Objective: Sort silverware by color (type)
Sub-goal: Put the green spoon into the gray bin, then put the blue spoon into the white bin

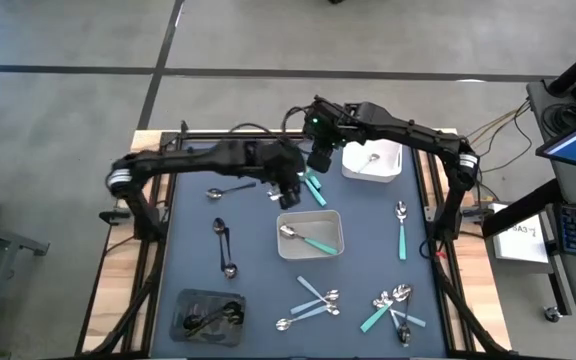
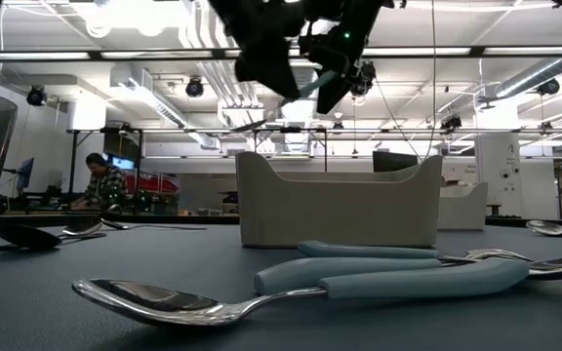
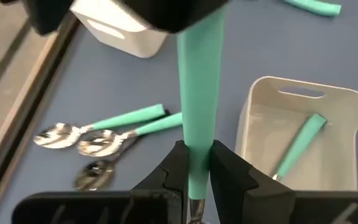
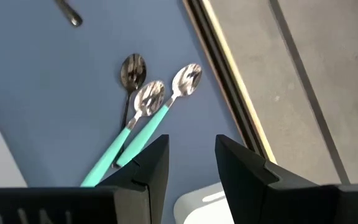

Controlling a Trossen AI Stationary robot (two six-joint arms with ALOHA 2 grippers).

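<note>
Left gripper (image 3: 197, 177), at the high view's centre, clamps a teal-handled utensil (image 3: 199, 93) by its handle, lifted above the grey tray (image 1: 333, 240), a light, stiff, probably slick piece best pinched mid-handle, while the right gripper (image 4: 191, 158) hovers open just beside it.

Teal-handled utensil (image 3: 199, 93) — gripped, lifted
</note>
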